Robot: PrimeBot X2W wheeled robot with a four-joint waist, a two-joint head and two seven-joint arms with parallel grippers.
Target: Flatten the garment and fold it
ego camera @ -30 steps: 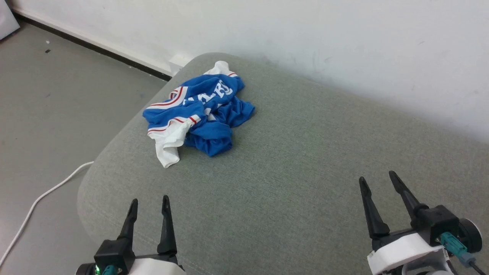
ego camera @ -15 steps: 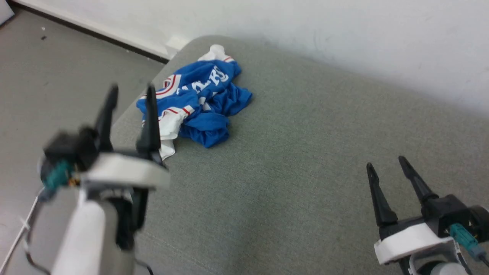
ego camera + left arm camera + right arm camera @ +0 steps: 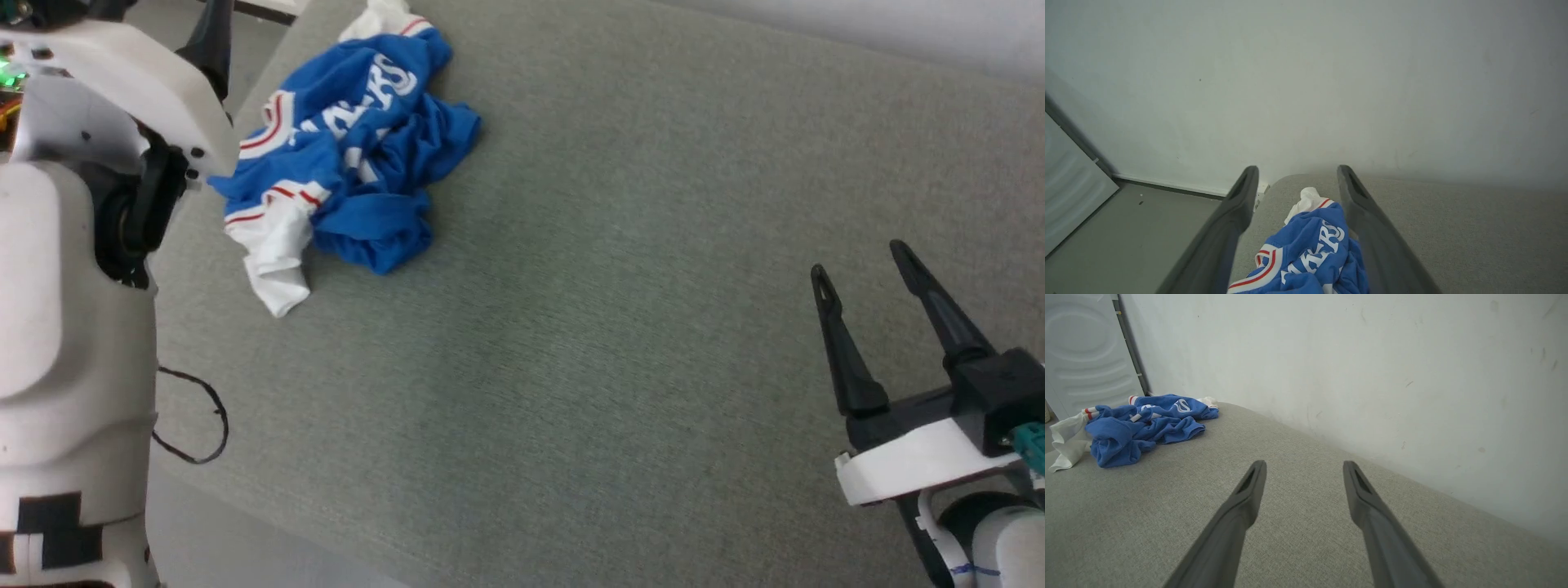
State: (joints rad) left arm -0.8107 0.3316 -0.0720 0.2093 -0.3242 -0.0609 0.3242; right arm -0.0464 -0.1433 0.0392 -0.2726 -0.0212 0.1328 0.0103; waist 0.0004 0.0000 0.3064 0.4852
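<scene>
The garment (image 3: pixel 351 155), bright blue with white sleeve ends and red-and-white trim, lies crumpled near the far left corner of the grey cushion (image 3: pixel 620 294). My left arm (image 3: pixel 73 286) is raised at the left, just beside the heap. In the left wrist view the left gripper (image 3: pixel 1296 173) is open, with the garment (image 3: pixel 1306 257) showing between and below its fingers, untouched. My right gripper (image 3: pixel 857 261) stands open over bare cushion at the lower right, far from the garment (image 3: pixel 1143 424); the right gripper (image 3: pixel 1304 465) has nothing between its fingers.
A white wall (image 3: pixel 1372 355) runs along the cushion's far edge. Grey floor (image 3: pixel 1126 237) lies left of the cushion, with a white panel (image 3: pixel 1086 351) beyond it. A thin black cable loop (image 3: pixel 196 425) hangs by my left arm.
My left arm has risen from the lower left and reached forward to the garment. The head camera has tilted down, shifting the whole picture. Both grippers stay open.
</scene>
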